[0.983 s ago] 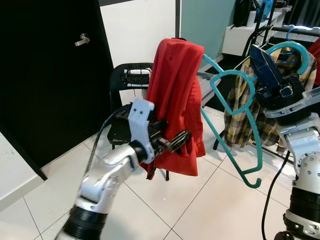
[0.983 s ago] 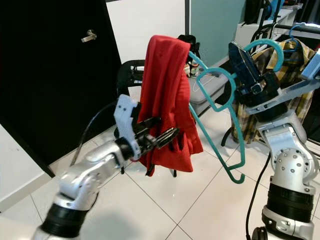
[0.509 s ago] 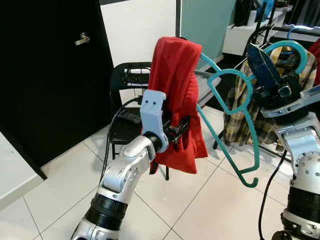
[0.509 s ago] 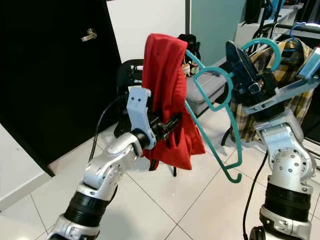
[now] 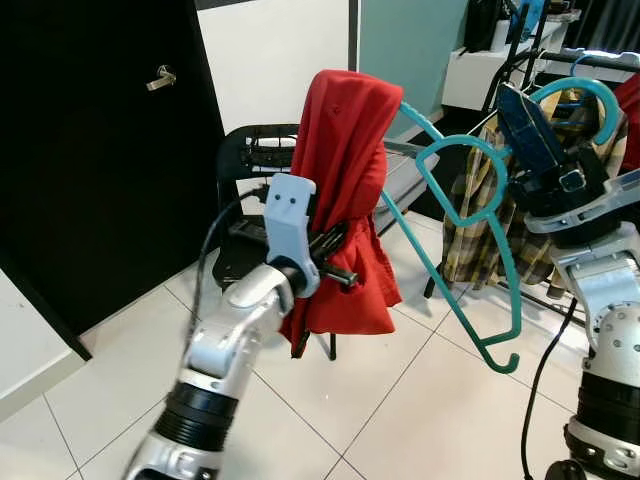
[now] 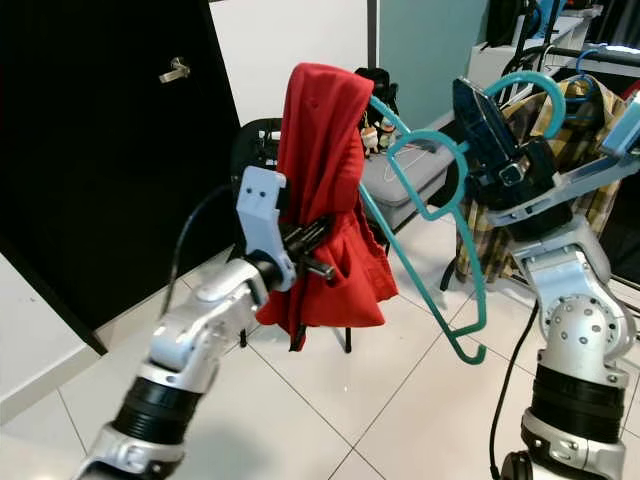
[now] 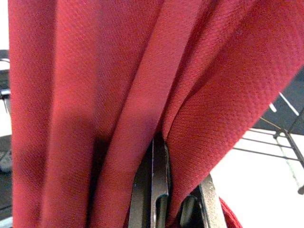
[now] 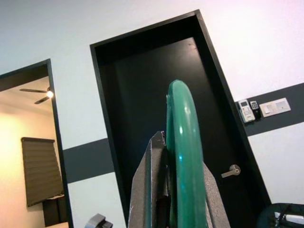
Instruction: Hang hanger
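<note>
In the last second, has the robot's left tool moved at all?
Yes. The left tool has risen and gone deeper into the red shirt, measured against the black chair behind it.

The red garment (image 5: 345,190) hides one arm of the teal hanger (image 5: 470,250). Its folds bury the left gripper (image 7: 159,190) fingertips. The plaid shirt (image 5: 470,235) is partly hidden by the hanger

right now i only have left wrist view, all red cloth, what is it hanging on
Observer: The red garment is draped over one end of a teal hanger.
Operator: who's holding the hanger
Observer: The right gripper is shut on its hook.
Operator: and my left gripper
Observer: The left gripper pushes open fingers into the garment's lower part, in front of a black chair.
</note>
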{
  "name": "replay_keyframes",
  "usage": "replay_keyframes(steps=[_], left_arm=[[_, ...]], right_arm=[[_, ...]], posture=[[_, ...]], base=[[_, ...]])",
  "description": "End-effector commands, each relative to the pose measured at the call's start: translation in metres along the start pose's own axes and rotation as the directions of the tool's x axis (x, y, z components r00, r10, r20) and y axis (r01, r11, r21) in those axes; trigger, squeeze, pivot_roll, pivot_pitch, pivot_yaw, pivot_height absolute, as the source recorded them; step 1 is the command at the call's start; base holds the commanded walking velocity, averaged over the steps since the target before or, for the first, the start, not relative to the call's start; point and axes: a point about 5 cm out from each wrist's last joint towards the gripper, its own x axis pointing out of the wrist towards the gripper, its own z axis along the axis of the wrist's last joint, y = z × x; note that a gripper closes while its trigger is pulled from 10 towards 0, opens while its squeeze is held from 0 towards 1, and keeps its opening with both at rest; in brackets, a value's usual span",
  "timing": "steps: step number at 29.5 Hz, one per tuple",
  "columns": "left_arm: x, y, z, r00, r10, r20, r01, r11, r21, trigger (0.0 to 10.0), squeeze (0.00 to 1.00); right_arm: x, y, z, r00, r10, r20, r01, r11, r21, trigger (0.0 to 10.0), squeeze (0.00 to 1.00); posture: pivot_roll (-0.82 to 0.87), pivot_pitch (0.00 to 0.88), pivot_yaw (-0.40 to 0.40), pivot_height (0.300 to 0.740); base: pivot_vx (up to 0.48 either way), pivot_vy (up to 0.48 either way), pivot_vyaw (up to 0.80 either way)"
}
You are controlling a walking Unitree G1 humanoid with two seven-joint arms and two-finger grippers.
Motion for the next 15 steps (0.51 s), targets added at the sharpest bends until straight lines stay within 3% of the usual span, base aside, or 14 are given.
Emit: replay_keyframes(steps=[1,3,4,6,7,8,9,10,11,15], left_arm=[[-0.003,0.005,0.01,0.999,-0.034,0.02,0.034,0.999,0.014,0.0,0.0],[-0.003,0.005,0.01,0.999,-0.034,0.02,0.034,0.999,0.014,0.0,0.0],[-0.008,0.012,0.03,0.991,-0.115,0.061,0.111,0.992,0.065,0.0,0.0],[-0.008,0.012,0.03,0.991,-0.115,0.061,0.111,0.992,0.065,0.0,0.0],[-0.013,0.023,0.058,0.977,-0.187,0.106,0.171,0.974,0.147,0.0,0.0],[-0.013,0.023,0.058,0.977,-0.187,0.106,0.171,0.974,0.147,0.0,0.0],[-0.018,0.032,0.086,0.957,-0.258,0.131,0.221,0.944,0.246,0.0,0.0],[-0.018,0.032,0.086,0.957,-0.258,0.131,0.221,0.944,0.246,0.0,0.0],[-0.021,0.037,0.105,0.943,-0.303,0.138,0.248,0.915,0.317,0.0,0.0],[-0.025,0.044,0.129,0.925,-0.353,0.137,0.276,0.876,0.395,0.0,0.0]], right_arm=[[0.001,0.004,0.007,1.0,0.025,0.016,-0.025,0.999,-0.025,10.0,0.0],[0.001,0.004,0.007,1.0,0.025,0.016,-0.025,0.999,-0.025,10.0,0.0],[-0.003,0.001,0.011,1.0,0.009,0.004,-0.009,0.999,-0.049,10.0,0.0],[-0.003,0.001,0.011,1.0,0.009,0.004,-0.009,0.999,-0.049,10.0,0.0],[-0.009,-0.002,0.012,1.0,-0.012,-0.022,0.01,0.997,-0.075,10.0,0.0],[-0.009,-0.002,0.012,1.0,-0.012,-0.022,0.01,0.997,-0.075,10.0,0.0],[-0.014,-0.004,0.008,0.997,-0.032,-0.063,0.026,0.995,-0.096,10.0,0.0],[-0.014,-0.004,0.008,0.997,-0.032,-0.063,0.026,0.995,-0.096,10.0,0.0],[-0.018,-0.004,0.003,0.994,-0.045,-0.095,0.035,0.993,-0.109,10.0,0.0],[-0.025,-0.006,-0.006,0.985,-0.074,-0.154,0.054,0.99,-0.131,10.0,0.0]], posture=[[-0.09,0.0,0.048,0.74],[-0.09,0.0,0.048,0.74],[-0.09,0.0,0.045,0.74],[-0.09,0.0,0.045,0.74],[-0.08,0.0,0.046,0.74],[-0.08,0.0,0.046,0.74],[-0.09,0.0,0.051,0.74],[-0.09,0.0,0.051,0.74],[-0.09,0.0,0.052,0.74],[-0.09,0.0,0.058,0.74]], base=[[0.0,0.0,0.0],[0.0,0.0,0.0],[0.0,0.0,0.0],[0.0,0.0,0.0],[0.0,0.0,0.0],[0.0,0.0,0.0],[0.0,0.0,0.0],[0.0,0.0,0.0],[0.0,0.0,0.0],[0.0,0.0,0.0]])
